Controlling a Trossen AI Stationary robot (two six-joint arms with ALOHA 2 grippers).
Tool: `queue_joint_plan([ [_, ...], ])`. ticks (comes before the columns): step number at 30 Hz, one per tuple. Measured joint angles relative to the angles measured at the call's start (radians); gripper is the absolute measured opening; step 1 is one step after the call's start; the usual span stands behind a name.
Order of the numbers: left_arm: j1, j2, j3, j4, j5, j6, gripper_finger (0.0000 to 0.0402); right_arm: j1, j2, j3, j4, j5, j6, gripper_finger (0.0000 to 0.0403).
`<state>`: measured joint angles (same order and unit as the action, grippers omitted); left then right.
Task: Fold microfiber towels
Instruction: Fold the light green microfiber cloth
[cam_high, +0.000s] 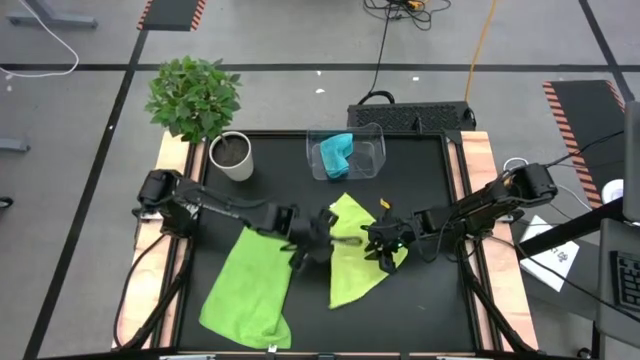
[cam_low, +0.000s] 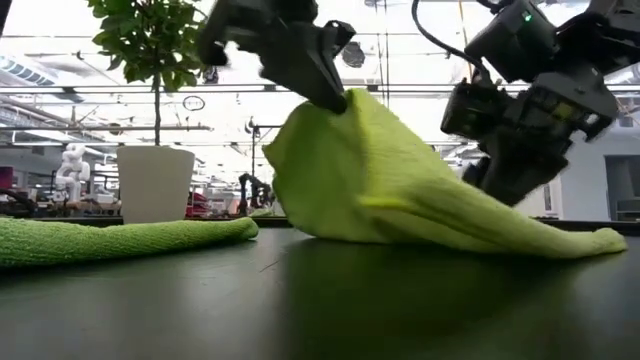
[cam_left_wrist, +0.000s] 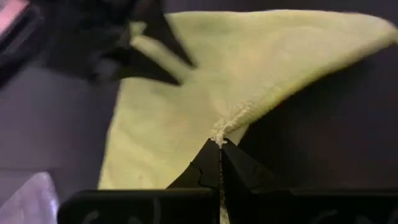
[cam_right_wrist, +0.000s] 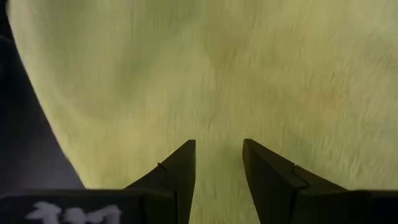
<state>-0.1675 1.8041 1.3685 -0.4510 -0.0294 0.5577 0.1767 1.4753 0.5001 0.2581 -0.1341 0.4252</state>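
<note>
Two fuzzy lime-green microfiber towels lie on the black worktop (cam_high: 420, 300). The middle towel (cam_high: 352, 255) is bunched into a soft peaked tent, its long axis running from about one o'clock near the clear plastic bin (cam_high: 372, 160) down toward seven o'clock at the near edge. The left hand (cam_left_wrist: 219, 144) reaches in low from nine o'clock, fingers pressed together and clamped on a hemmed edge of that towel, lifting it off the surface; from table height the cloth hangs from the pinch in a smooth slope down to the worktop. The right hand (cam_right_wrist: 217, 155) comes in from three o'clock, tilted down over the same towel, fingers apart with plush pile showing between them; whether they touch it I cannot tell. The second green towel (cam_high: 245, 285) lies flat toward seven o'clock, its long axis angled from one o'clock to seven. A crumpled turquoise towel (cam_high: 335, 152) sits inside the bin at twelve o'clock, beside a white-potted plant (cam_high: 196, 100).
</note>
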Motion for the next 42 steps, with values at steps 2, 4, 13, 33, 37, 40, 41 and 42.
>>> queue_joint_plan([
  [2, 0.047, 0.003, 0.0, 0.008, 0.029, 0.01, 0.0001, 0.008, 0.018, -0.004, 0.005, 0.0, 0.0, 0.0125],
  [4, 0.092, 0.014, 0.0, 0.035, 0.077, 0.009, 0.0001, 0.017, 0.042, -0.002, 0.023, 0.0, -0.003, 0.0125],
  [13, 0.193, 0.096, 0.021, 0.103, 0.244, 0.042, 0.0001, 0.055, 0.241, 0.0, 0.362, -0.055, 0.002, 0.0125],
  [33, 0.165, 0.225, 0.189, 0.007, 0.282, 0.085, 0.013, 0.041, 0.351, 0.004, 0.555, -0.026, 0.027, 0.0125],
  [37, 0.159, 0.202, 0.19, 0.079, 0.247, 0.056, 0.017, 0.042, 0.351, 0.003, 0.547, -0.023, 0.03, 0.0125],
  [40, 0.159, 0.186, 0.19, 0.106, 0.235, 0.037, 0.0191, 0.042, 0.351, 0.003, 0.546, -0.021, 0.027, 0.0125],
  [41, 0.16, 0.18, 0.19, 0.108, 0.222, 0.029, 0.0197, 0.042, 0.351, 0.003, 0.546, -0.019, 0.026, 0.0125],
  [42, 0.16, 0.177, 0.19, 0.105, 0.204, 0.02, 0.0202, 0.042, 0.351, 0.003, 0.545, -0.019, 0.026, 0.0125],
])
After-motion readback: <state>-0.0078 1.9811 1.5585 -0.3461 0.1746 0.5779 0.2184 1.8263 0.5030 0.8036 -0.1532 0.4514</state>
